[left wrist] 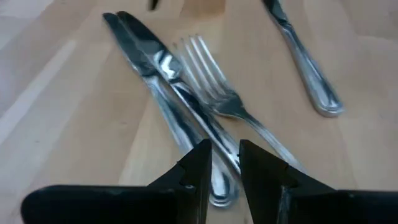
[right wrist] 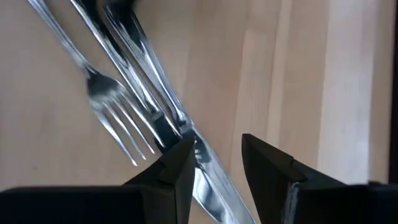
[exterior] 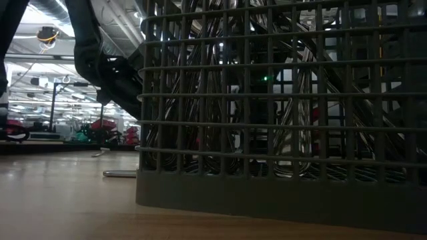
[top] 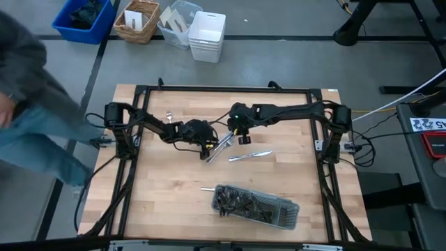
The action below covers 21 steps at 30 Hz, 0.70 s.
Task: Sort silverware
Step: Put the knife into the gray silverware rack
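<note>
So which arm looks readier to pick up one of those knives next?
Probably the left. Its fingers already straddle the handle end of the knives, gap open. The right fingers sit over the blade end, an awkward place to grip.

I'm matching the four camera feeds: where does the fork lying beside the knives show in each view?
High view: in the pile at table centre.
Low view: not identifiable.
Left wrist view: fork, centre, tines away from the camera.
Right wrist view: fork, left of centre.
Shared landmark: the knives beside it.
</note>
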Each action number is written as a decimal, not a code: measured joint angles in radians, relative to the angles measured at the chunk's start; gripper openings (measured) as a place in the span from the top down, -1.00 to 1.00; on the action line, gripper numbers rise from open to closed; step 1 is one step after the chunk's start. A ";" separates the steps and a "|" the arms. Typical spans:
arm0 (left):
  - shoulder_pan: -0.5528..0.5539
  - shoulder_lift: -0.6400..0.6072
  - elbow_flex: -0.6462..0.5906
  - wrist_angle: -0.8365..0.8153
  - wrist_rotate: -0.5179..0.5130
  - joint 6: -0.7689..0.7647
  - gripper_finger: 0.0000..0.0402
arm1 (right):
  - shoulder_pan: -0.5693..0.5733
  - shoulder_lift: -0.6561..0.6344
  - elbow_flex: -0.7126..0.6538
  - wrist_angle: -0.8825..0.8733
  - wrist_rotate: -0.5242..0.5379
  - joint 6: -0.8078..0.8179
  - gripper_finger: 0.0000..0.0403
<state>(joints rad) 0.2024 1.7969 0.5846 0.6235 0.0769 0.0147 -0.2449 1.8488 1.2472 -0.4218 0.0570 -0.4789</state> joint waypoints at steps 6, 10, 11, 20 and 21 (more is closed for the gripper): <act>-0.010 0.000 0.000 -0.021 -0.008 0.014 0.63 | -0.013 0.042 0.000 0.005 -0.004 0.000 0.34; -0.010 0.000 0.000 -0.032 -0.034 0.024 0.63 | -0.012 0.054 0.000 0.008 0.002 0.000 0.34; -0.010 0.000 0.000 -0.038 -0.041 0.028 0.63 | -0.012 0.054 0.000 0.008 0.003 -0.001 0.34; -0.011 -0.002 0.001 -0.067 -0.057 0.038 0.63 | -0.018 0.054 0.000 0.011 0.005 -0.002 0.34; -0.011 -0.002 0.001 -0.069 -0.061 0.039 0.63 | -0.018 0.054 0.000 0.012 0.005 -0.002 0.34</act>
<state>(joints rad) 0.1913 1.7950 0.5854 0.5547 0.0161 0.0537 -0.2626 1.9026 1.2472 -0.4096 0.0616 -0.4805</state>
